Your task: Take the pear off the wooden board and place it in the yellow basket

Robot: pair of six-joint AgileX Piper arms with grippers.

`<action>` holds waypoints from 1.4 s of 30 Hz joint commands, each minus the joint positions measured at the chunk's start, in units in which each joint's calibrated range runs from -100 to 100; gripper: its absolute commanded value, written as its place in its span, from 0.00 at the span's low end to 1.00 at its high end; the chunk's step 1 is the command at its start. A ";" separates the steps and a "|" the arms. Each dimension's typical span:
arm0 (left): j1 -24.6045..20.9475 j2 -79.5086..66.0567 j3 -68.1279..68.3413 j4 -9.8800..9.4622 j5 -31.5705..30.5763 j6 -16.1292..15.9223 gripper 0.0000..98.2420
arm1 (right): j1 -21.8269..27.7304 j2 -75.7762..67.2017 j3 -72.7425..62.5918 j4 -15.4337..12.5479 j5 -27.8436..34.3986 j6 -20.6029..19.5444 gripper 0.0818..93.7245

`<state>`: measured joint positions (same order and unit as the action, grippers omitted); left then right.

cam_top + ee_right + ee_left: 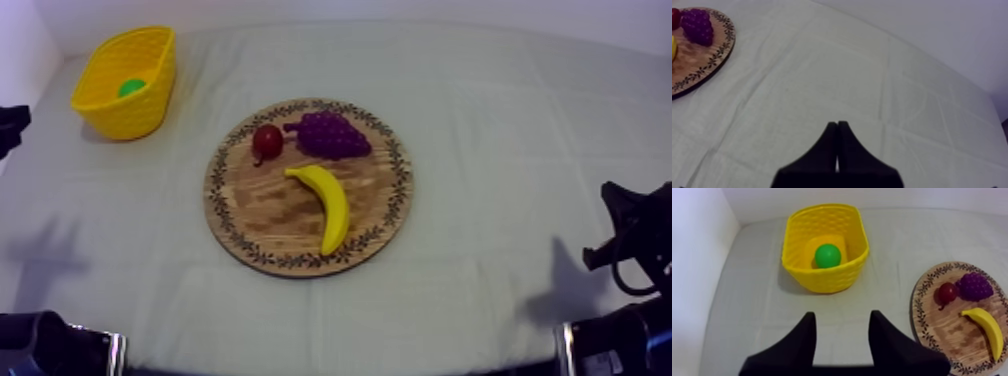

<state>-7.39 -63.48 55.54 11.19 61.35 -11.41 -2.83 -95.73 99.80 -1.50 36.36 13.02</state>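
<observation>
The green pear [131, 88] [828, 255] lies inside the yellow basket [150, 62] [822, 280] at the far left of the table. My left gripper [842, 319] is open over bare cloth, a short way in front of the basket, with nothing between its fingers. My right gripper [837, 124] is shut on nothing and hangs over bare cloth, well to the right of the round wooden board [270, 215] [692, 62]. The board [944, 330] sits in the middle of the table.
On the board lie a banana [330, 200] [987, 328], a bunch of grapes [330, 135] [973, 286] [697, 26] and a small red fruit [267, 141] [947, 292]. Black arm parts [635, 235] stand at the table's right edge.
</observation>
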 commanded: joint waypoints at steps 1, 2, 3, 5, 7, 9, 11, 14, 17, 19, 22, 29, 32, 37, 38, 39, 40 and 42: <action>0.24 -6.23 6.00 0.08 -3.55 0.04 0.34 | 0.00 -0.03 -0.02 0.01 0.02 -0.02 0.00; 0.35 -7.76 7.77 0.11 -4.78 0.04 0.32 | 0.00 -0.03 -0.02 0.01 0.02 -0.02 0.00; 0.43 -9.20 9.50 0.14 -6.05 0.06 0.30 | 0.00 -0.03 -0.02 0.01 0.02 -0.01 0.00; 0.53 -11.91 12.84 0.29 -8.73 0.00 0.25 | 0.00 -0.03 -0.02 0.01 0.02 -0.01 0.00; 0.59 -14.31 16.24 0.59 -11.65 -0.17 0.19 | 0.00 -0.03 -0.02 0.01 0.02 -0.01 0.00; 0.66 -16.45 19.67 0.73 -14.46 -0.33 0.15 | 0.00 -0.03 -0.02 0.01 0.02 -0.01 0.00; 0.69 -18.39 23.03 0.52 -16.89 -0.08 0.11 | 0.00 -0.03 -0.02 0.01 0.02 -0.01 0.00; 0.69 -20.98 27.51 -0.45 -19.81 1.30 0.04 | 0.00 -0.03 -0.02 0.01 0.02 -0.01 0.00; 0.69 -23.19 31.98 -1.43 -22.14 3.09 0.01 | 0.00 -0.03 -0.02 0.01 0.02 -0.01 0.00; 0.69 -24.41 34.87 -1.93 -23.50 4.27 0.01 | 0.00 -0.03 -0.02 0.01 0.02 -0.01 0.00; 0.73 -26.54 38.47 -2.79 -24.52 5.95 0.00 | 0.00 -0.03 -0.02 0.01 0.02 -0.01 0.00; 1.70 -33.39 40.29 -8.41 -20.22 12.02 0.00 | 0.00 -0.03 -0.02 0.01 0.02 -0.03 0.00; 2.32 -35.33 39.94 -9.98 -17.95 13.76 0.00 | 0.00 -0.03 -0.02 0.01 0.02 -0.02 0.00; 3.98 -36.18 40.25 -11.15 -17.16 14.41 0.00 | 0.00 -0.03 -0.02 0.01 0.02 -0.01 0.00; 4.17 -36.23 40.65 -11.51 -18.00 14.82 0.00 | 0.00 -0.03 -0.02 0.01 0.02 -0.02 0.00; 4.30 -36.26 41.39 -11.95 -19.97 15.43 0.00 | 0.00 -0.03 -0.02 0.01 0.02 -0.03 0.00; 4.39 -36.29 42.25 -12.30 -22.68 16.05 0.00 | 0.00 -0.03 -0.02 0.01 0.02 -0.03 0.00; 4.49 -36.32 43.26 -12.72 -26.74 17.15 0.00 | 0.00 -0.03 -0.02 0.01 0.02 -0.02 0.00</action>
<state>-2.91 -99.77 98.28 -1.46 39.71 4.74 -2.83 -95.73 99.80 -1.50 36.36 13.00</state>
